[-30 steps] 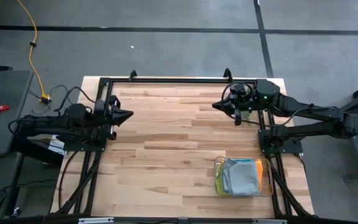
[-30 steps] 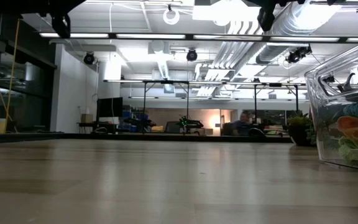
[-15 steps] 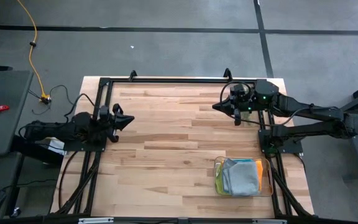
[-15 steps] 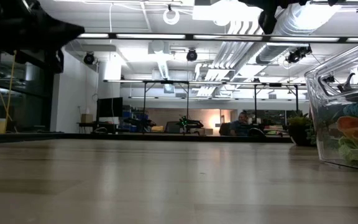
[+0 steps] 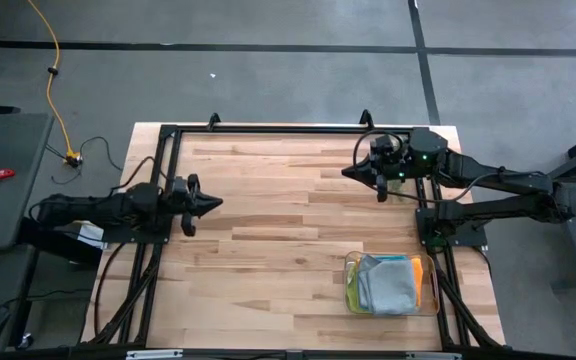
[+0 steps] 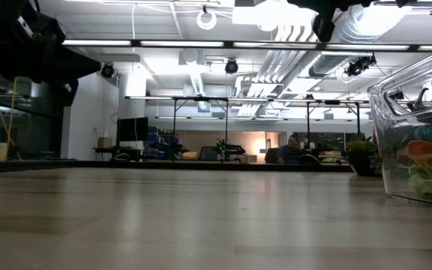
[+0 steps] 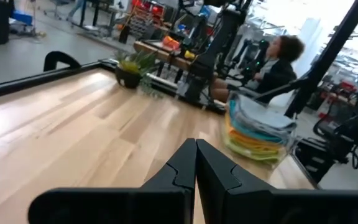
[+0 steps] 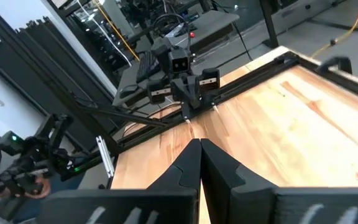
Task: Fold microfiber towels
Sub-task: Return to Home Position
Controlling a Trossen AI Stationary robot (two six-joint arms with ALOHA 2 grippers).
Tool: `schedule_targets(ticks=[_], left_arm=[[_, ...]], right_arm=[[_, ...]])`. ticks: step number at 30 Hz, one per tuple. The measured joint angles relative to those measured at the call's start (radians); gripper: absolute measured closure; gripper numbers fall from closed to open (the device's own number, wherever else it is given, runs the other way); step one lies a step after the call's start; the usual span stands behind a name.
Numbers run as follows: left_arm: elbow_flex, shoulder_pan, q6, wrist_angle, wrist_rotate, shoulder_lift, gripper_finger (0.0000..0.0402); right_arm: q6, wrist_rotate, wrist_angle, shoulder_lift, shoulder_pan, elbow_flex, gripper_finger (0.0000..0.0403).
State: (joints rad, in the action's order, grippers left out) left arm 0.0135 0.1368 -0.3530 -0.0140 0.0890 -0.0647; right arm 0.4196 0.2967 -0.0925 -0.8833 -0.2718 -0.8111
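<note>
You are seeing the job seemingly done: towels [image 5: 388,285] are sitting stacked in the tray [image 5: 436,298] at five o'clock, left pincer [image 5: 214,201] at nine and right pincer [image 5: 348,171] at one hanging pressed together.

Wooden table [image 5: 268,250], a clear plastic tray [image 5: 436,290] directly on it near one corner.

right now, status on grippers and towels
Left gripper shut, empty, over table left side. Right gripper shut, empty, far right. Towels stacked in tray. Nothing seen in the way.
</note>
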Motion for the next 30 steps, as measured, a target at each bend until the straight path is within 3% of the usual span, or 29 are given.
schedule_targets(ticks=[8, 13, 20, 24, 30], left_arm=[[0.0, 0.013, 0.023, -0.003, -0.003, -0.078, 0.0401], [0.0, 0.013, 0.024, -0.004, -0.001, -0.093, 0.0401], [0.0, 0.013, 0.024, -0.004, 0.001, -0.093, 0.0401], [0.0, 0.013, 0.024, -0.004, 0.001, -0.093, 0.0401], [0.0, 0.013, 0.024, -0.004, 0.001, -0.093, 0.0401]], right_arm=[[0.028, 0.029, -0.124, 0.041, 0.0, 0.004, 0.0403], [0.039, 0.042, -0.049, 0.15, 0.0, 0.123, 0.0403], [0.128, -0.067, 0.283, 0.322, 0.051, 0.419, 0.0403], [0.119, -0.186, 0.299, 0.375, 0.152, 0.506, 0.0403], [0.105, -0.26, 0.3, 0.484, 0.247, 0.609, 0.0403]])
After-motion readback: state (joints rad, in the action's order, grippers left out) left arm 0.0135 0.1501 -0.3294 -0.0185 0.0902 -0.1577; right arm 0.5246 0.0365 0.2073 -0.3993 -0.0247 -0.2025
